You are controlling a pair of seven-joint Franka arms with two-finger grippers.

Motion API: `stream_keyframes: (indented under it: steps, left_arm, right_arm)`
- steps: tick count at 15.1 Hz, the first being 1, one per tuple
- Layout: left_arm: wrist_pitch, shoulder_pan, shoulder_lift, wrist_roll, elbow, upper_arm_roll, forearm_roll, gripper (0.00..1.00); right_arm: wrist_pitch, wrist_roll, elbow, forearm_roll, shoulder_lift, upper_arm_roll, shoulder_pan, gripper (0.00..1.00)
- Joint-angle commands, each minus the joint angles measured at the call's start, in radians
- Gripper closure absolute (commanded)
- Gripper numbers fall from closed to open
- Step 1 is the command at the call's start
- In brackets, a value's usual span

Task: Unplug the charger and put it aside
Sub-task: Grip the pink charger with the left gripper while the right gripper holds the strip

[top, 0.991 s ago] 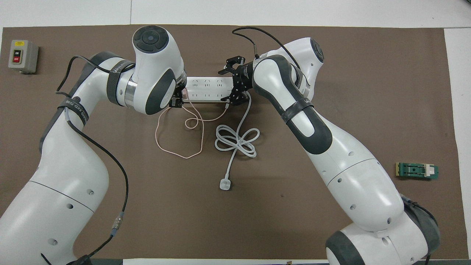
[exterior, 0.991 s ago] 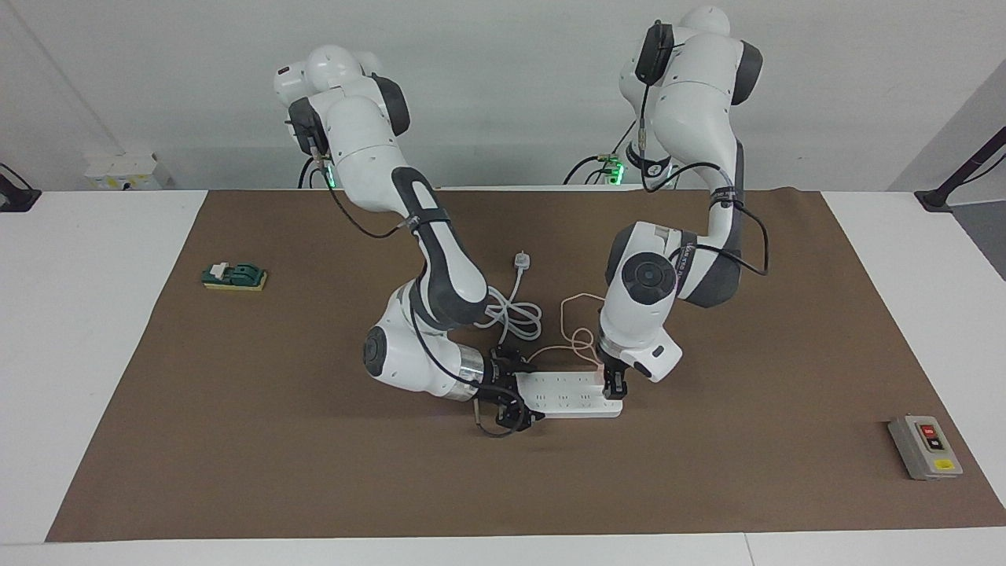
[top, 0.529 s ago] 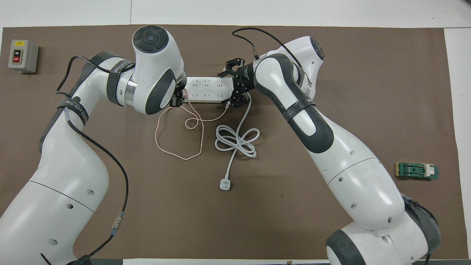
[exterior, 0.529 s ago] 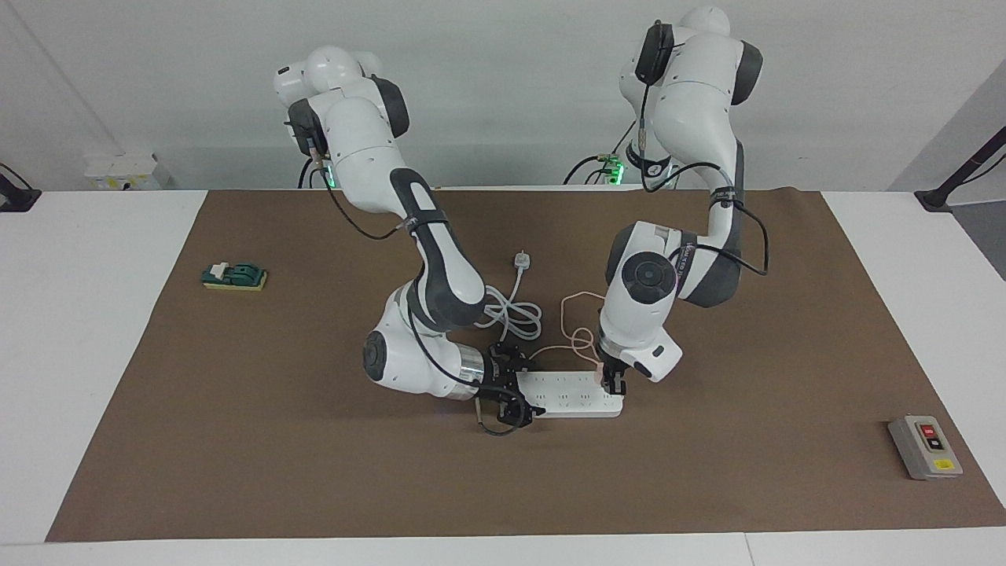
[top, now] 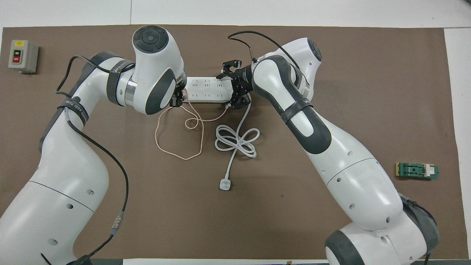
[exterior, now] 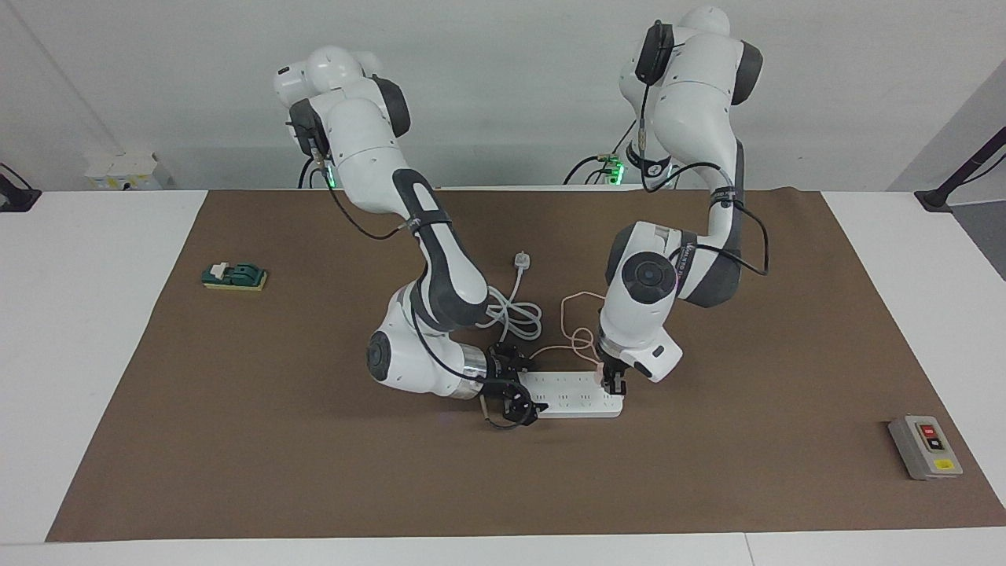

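Note:
The pale pink charger (exterior: 600, 368) (top: 185, 96) sits plugged into the white power strip (exterior: 574, 395) (top: 206, 88), at the end toward the left arm. My left gripper (exterior: 612, 384) (top: 179, 99) points down onto that end and is shut on the charger. The charger's thin pink cable (top: 173, 147) (exterior: 570, 303) loops over the mat nearer to the robots. My right gripper (exterior: 525, 391) (top: 223, 90) lies low and level at the strip's other end, its fingertips open around the two long edges.
The strip's thick white cord (top: 235, 141) coils nearer to the robots and ends in a white plug (top: 225, 184) (exterior: 521, 260). A grey switch box (exterior: 925, 446) (top: 22, 56) sits toward the left arm's end. A green block (exterior: 234, 276) (top: 417, 170) lies toward the right arm's end.
The left gripper's fingers have closed on the charger. The right gripper has barely moved and is still open.

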Motion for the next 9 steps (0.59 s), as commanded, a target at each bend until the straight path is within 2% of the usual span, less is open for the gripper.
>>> stream_keyframes:
  steps: [1, 3, 5, 9]
  left_arm:
    - [0.014, -0.013, -0.008, -0.013, -0.013, 0.013, 0.022, 1.0]
    - [0.014, -0.013, -0.008, -0.009, -0.013, 0.013, 0.022, 1.0]
    - [0.012, -0.013, -0.008, 0.0, -0.013, 0.013, 0.022, 1.0]
    - [0.003, -0.013, -0.008, 0.009, -0.013, 0.013, 0.023, 1.0]
  right_arm:
    - [0.02, -0.021, -0.013, -0.053, 0.025, -0.004, -0.01, 0.0]
    - [0.037, -0.02, 0.037, -0.053, 0.05, -0.007, -0.011, 0.0]
    - [0.073, -0.02, 0.033, -0.053, 0.05, -0.007, -0.003, 0.0]
    - [0.069, -0.018, 0.045, -0.052, 0.057, -0.007, -0.013, 0.0]
